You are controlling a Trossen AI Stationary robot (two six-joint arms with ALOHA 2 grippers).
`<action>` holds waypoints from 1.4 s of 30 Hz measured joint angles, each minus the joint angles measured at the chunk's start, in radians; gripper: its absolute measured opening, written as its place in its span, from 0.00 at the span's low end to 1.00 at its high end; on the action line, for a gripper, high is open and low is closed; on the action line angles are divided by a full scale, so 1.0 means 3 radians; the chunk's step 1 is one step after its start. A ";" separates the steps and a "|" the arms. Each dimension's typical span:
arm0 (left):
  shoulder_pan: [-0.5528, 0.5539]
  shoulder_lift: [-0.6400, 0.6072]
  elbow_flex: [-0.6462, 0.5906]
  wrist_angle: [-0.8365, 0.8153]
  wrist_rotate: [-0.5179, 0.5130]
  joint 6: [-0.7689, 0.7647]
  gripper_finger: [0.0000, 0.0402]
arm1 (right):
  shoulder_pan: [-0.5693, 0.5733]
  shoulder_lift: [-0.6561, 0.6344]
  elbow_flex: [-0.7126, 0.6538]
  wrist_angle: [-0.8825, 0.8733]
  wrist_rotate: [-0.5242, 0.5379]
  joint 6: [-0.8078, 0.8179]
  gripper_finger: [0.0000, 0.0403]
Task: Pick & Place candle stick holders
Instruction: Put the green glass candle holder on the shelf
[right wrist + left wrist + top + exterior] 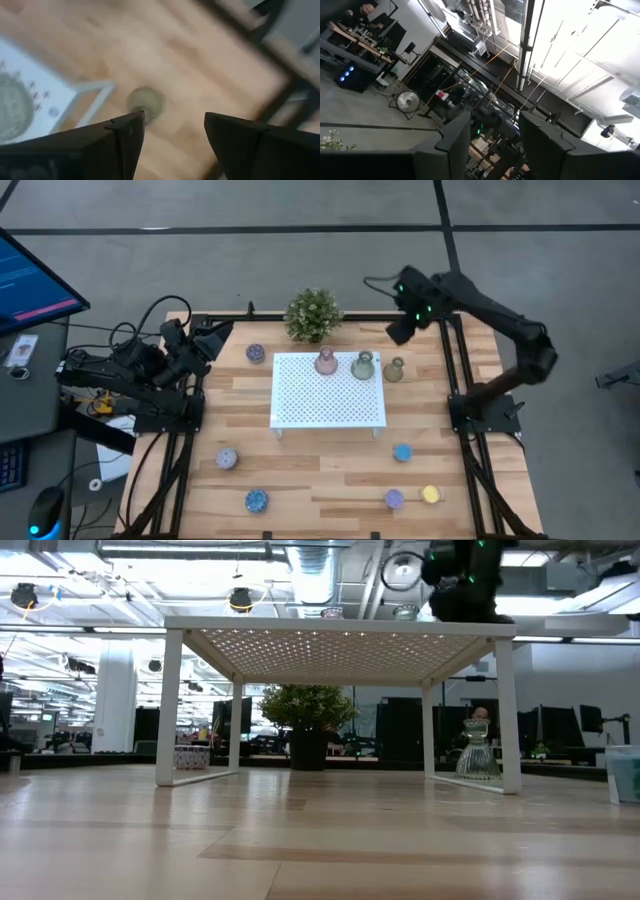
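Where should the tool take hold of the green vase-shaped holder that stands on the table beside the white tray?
Grip the green vase-shaped holder at its narrow neck, coming from above. It stands upright, its belly is bulbous, and the open right tool is already over it. The white tray is close, so close the fingers parallel to that edge.

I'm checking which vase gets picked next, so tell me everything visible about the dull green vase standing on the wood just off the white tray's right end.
The dull green vase is small and bulbous with a narrow neck, and it looks translucent and ribbed like glass. It stands upright on the wooden table, just beside the white tray, near its far right corner. Nothing grips it. The open right claw hovers above it, and the right wrist view looks down onto its round mouth.
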 joint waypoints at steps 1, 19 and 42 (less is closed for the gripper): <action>0.0000 0.0000 0.0000 -0.0001 0.0000 0.0000 0.42 | 0.0004 -0.0079 -0.0220 0.0156 -0.0115 0.0050 0.49; 0.0000 0.0000 0.0000 -0.0010 -0.0063 -0.0003 0.42 | -0.0072 -0.0271 -0.1384 0.1018 -0.0348 0.0099 0.48; 0.0000 0.0000 0.0000 -0.0013 -0.0074 -0.0001 0.42 | -0.0166 -0.0018 -0.1871 0.1764 -0.0501 0.0075 0.06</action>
